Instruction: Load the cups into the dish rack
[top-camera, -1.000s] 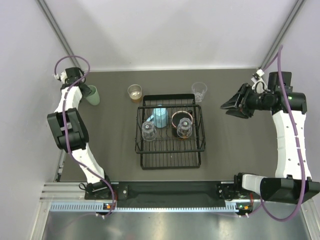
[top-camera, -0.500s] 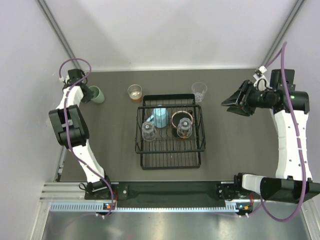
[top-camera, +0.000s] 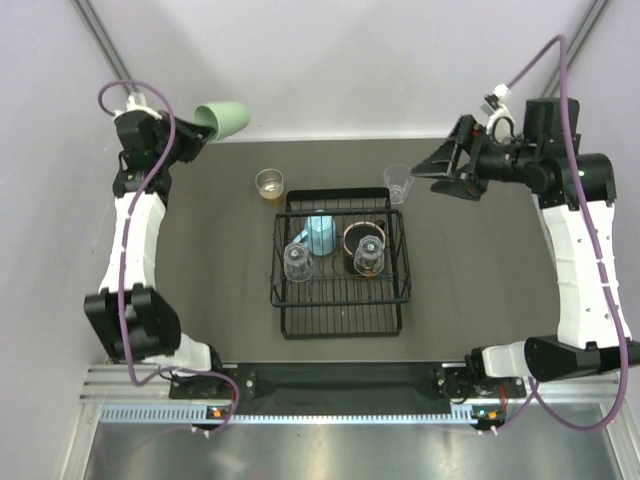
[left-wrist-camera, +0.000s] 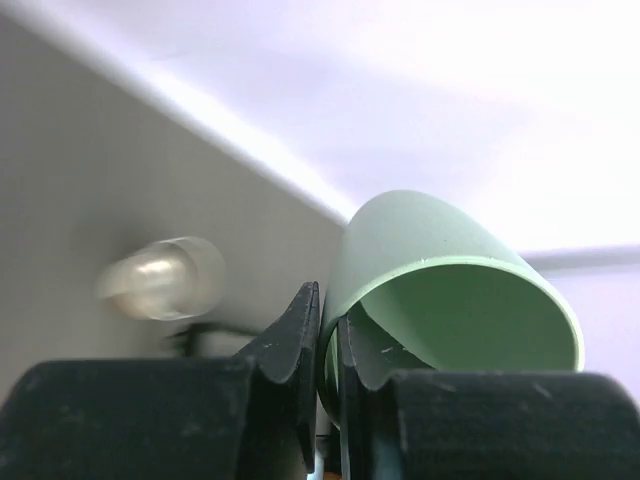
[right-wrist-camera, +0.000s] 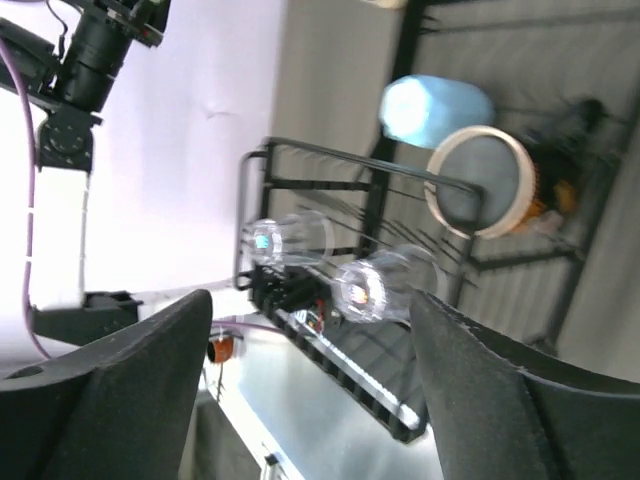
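My left gripper (top-camera: 188, 135) is shut on the rim of the pale green tumbler (top-camera: 226, 117), held off the table at the back left and tipped on its side. In the left wrist view one finger (left-wrist-camera: 292, 335) is outside the tumbler (left-wrist-camera: 440, 250) and the other inside. The black dish rack (top-camera: 340, 318) holds a light blue mug (top-camera: 318, 232), a red-lined dark cup (top-camera: 355, 236) and two clear glasses (top-camera: 297, 262) (top-camera: 368, 258). A tan-brown cup (top-camera: 269, 185) and a clear cup (top-camera: 398, 183) stand behind the rack. My right gripper (top-camera: 432, 172) hangs open, just right of the clear cup.
The right wrist view looks across the rack (right-wrist-camera: 395, 175) at the blue mug (right-wrist-camera: 435, 108), a tan-rimmed cup (right-wrist-camera: 480, 180) and two clear glasses (right-wrist-camera: 290, 240) (right-wrist-camera: 385, 285). Pale walls close the table at the back and sides. The arm bases stand at the near edge.
The left gripper shut on the green tumbler and lifted it off the table, up and back. The right gripper opened wider and moved left toward the clear cup.
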